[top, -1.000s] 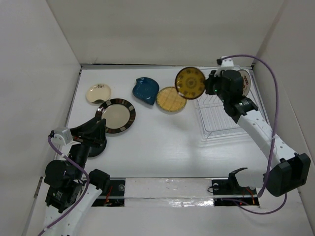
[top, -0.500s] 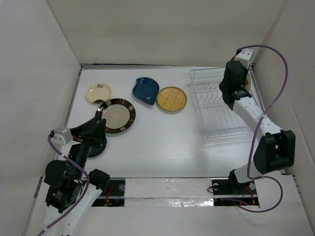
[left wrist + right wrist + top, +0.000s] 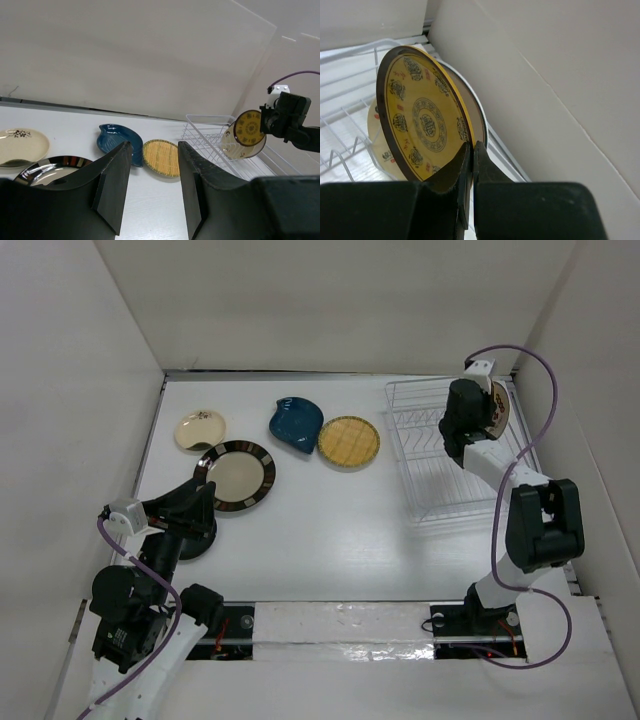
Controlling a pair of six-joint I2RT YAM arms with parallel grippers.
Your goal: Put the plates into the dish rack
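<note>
1. Two plates, one of them white with red characters (image 3: 231, 146), already stood in the dish rack (image 3: 430, 470) at its far right end.
2. The right tool (image 3: 471, 150) was pinched narrow on the rim of the gold dark-rimmed plate (image 3: 422, 122), holding it upright over that same end, just beside the white one. We could not tell whether it had seated between the tines.
3. Five plates lay flat on the desk (image 3: 330, 530), left of the rack: the cream floral plate (image 3: 200, 430), the brown-rimmed plate (image 3: 236, 476), the blue leaf-shaped plate (image 3: 296, 421), the yellow woven-look plate (image 3: 349, 442) and a black plate under the left tool. We judged the task under halfway.
4. The left tool (image 3: 154, 165) stood part open and empty near the brown-rimmed plate.
5. The side wall (image 3: 545, 75) and the standing white plate crowded the gold plate's slot.
</note>
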